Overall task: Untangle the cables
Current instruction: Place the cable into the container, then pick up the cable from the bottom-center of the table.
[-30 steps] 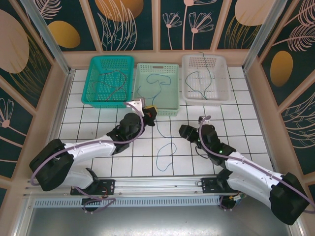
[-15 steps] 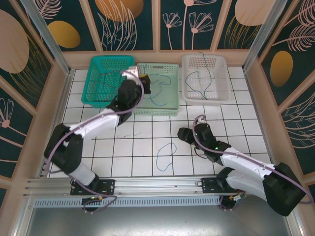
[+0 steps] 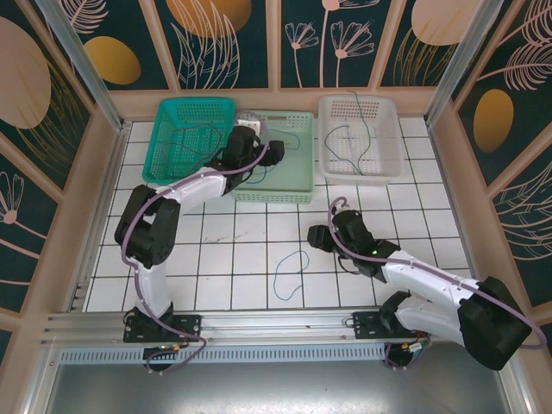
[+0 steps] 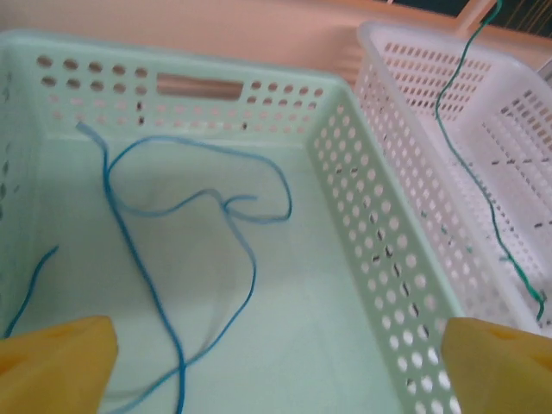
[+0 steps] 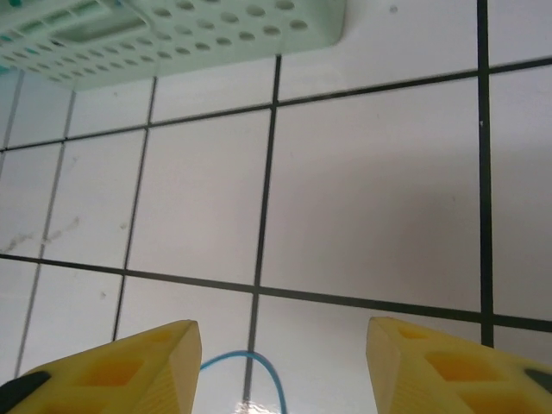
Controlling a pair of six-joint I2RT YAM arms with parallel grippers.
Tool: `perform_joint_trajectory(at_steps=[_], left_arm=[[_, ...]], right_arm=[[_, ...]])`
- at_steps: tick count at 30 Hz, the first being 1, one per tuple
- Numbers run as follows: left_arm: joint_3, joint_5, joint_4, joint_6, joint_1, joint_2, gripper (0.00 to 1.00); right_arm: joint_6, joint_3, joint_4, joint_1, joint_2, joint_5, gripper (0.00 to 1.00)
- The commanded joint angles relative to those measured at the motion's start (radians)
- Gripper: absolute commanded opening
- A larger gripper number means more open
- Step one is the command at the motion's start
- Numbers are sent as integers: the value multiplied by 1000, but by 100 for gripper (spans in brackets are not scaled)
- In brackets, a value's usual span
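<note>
A blue cable point(image 3: 291, 271) lies in an open loop on the white tiles near the table's middle. Its upper bend point(image 5: 250, 366) shows between my right fingers. My right gripper point(image 3: 316, 236) is open just right of and above the loop, low over the tiles point(image 5: 283, 345). My left gripper point(image 3: 274, 152) reaches over the mint basket point(image 3: 297, 185), open with nothing in it point(image 4: 276, 371). Below it a blue cable point(image 4: 129, 216) curls on the basket floor. A green cable point(image 4: 483, 198) lies in the white basket point(image 3: 388, 168). A dark cable point(image 3: 194, 142) lies in the teal basket point(image 3: 164, 177).
The three baskets stand in a row along the back wall. The mint basket's perforated wall point(image 4: 379, 250) runs close beside my left gripper, and its front corner point(image 5: 172, 34) lies ahead of the right gripper. Tall walls stand on three sides of the tiled floor.
My left arm has swung from the tiles in front of the baskets to above the mint basket. My right gripper has slid a little left toward the blue loop.
</note>
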Motion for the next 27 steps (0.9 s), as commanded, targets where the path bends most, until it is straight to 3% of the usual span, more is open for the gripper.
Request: perform_joint_trajectory(at_steps=[1, 7, 12, 16, 22, 27], left_arm=[[-86, -24, 79, 25, -35, -138, 98], [-267, -88, 74, 49, -121, -332, 99], [-476, -118, 108, -17, -135, -480, 99], [-600, -49, 102, -15, -135, -592, 98], [-646, 44, 4, -23, -138, -628, 90], [-649, 81, -39, -28, -209, -588, 82]], right_arm=[[0, 20, -16, 10, 19, 54, 51], [-24, 41, 10, 10, 32, 46, 53], [-23, 79, -47, 26, 111, 48, 49], [-29, 89, -19, 50, 150, 10, 44], [-69, 126, -51, 68, 186, -11, 37], [-41, 168, -140, 70, 220, 118, 39]])
